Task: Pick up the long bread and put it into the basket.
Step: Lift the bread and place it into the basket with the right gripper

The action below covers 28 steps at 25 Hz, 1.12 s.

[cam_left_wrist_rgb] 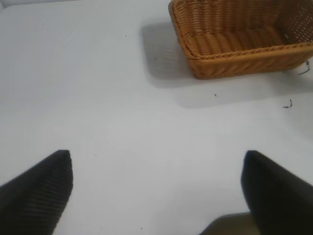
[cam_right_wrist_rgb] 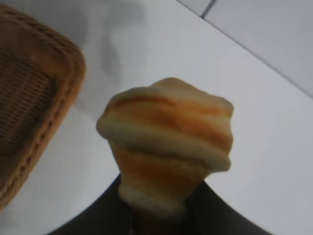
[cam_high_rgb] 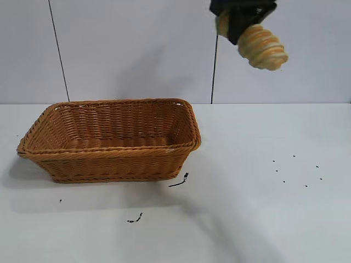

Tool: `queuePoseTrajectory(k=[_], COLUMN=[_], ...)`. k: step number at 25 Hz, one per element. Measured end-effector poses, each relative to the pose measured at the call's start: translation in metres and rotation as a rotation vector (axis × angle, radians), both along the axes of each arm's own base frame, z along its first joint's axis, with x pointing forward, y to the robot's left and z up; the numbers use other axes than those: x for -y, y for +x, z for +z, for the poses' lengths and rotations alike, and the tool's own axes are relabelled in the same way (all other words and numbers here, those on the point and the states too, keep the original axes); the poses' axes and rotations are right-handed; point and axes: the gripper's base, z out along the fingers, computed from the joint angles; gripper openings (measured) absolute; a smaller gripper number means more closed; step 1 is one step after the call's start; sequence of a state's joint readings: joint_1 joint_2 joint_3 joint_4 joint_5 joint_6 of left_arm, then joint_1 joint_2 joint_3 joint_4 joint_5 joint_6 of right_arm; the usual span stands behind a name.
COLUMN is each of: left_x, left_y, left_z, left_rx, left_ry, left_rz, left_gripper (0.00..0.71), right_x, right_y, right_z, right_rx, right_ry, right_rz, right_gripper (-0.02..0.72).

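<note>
My right gripper (cam_high_rgb: 239,24) is shut on the long bread (cam_high_rgb: 262,47), a tan loaf with orange-brown ridges, and holds it high in the air, above and to the right of the basket. In the right wrist view the bread (cam_right_wrist_rgb: 168,147) sticks out from between the dark jaws, end on. The orange-brown wicker basket (cam_high_rgb: 109,139) stands on the white table at the left and looks empty. It also shows in the left wrist view (cam_left_wrist_rgb: 239,39) and the right wrist view (cam_right_wrist_rgb: 34,107). My left gripper (cam_left_wrist_rgb: 156,188) is open and empty, over bare table away from the basket.
Small dark scraps lie on the table in front of the basket (cam_high_rgb: 179,181) and nearer the front (cam_high_rgb: 135,218). Several tiny dark specks (cam_high_rgb: 296,170) dot the table at the right. A white wall stands behind.
</note>
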State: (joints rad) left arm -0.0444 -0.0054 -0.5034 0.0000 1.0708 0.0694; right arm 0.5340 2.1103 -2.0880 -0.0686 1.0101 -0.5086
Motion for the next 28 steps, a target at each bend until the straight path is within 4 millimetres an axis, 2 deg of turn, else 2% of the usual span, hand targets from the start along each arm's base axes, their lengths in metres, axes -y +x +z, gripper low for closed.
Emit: queuePoseTrajectory(k=[2,3,7,12,17,21,25,26,28], left_x=[0.000,0.000,0.000,0.000,0.000,0.000,0.000,0.000,0.000], left_y=[0.000,0.000,0.000,0.000,0.000,0.000,0.000,0.000,0.000], left_z=[0.000,0.000,0.000,0.000,0.000,0.000,0.000,0.000,0.000], left_rx=[0.000,0.000,0.000,0.000,0.000,0.000,0.000,0.000,0.000], left_ry=[0.000,0.000,0.000,0.000,0.000,0.000,0.000,0.000,0.000], left_rz=[0.000,0.000,0.000,0.000,0.000,0.000,0.000,0.000,0.000], left_gripper=[0.696,0.696,0.696,0.696,0.696,0.696,0.696,0.696,0.696], right_x=[-0.022,-0.041,-0.069,-0.086,-0.093,-0.095,-0.097,-0.097,-0.097], right_y=[-0.004,-0.006,-0.008,0.001,0.008,0.010,0.010,0.009,0.009], right_z=[-0.010,-0.024,-0.050,-0.099,-0.143,-0.157,-0.158,-0.157,-0.157], right_rx=[0.027,0.053,0.087,0.075,0.042,0.031,0.024,0.023,0.023], right_ry=[-0.017,-0.032,-0.057,-0.074,-0.085,-0.071,-0.048,-0.044,-0.040], right_rz=[0.083,0.157,0.261,0.294,0.301,0.298,0.292,0.291,0.290], right_gripper=[0.143,0.143,0.132,0.132,0.132,0.132,0.139,0.164,0.304])
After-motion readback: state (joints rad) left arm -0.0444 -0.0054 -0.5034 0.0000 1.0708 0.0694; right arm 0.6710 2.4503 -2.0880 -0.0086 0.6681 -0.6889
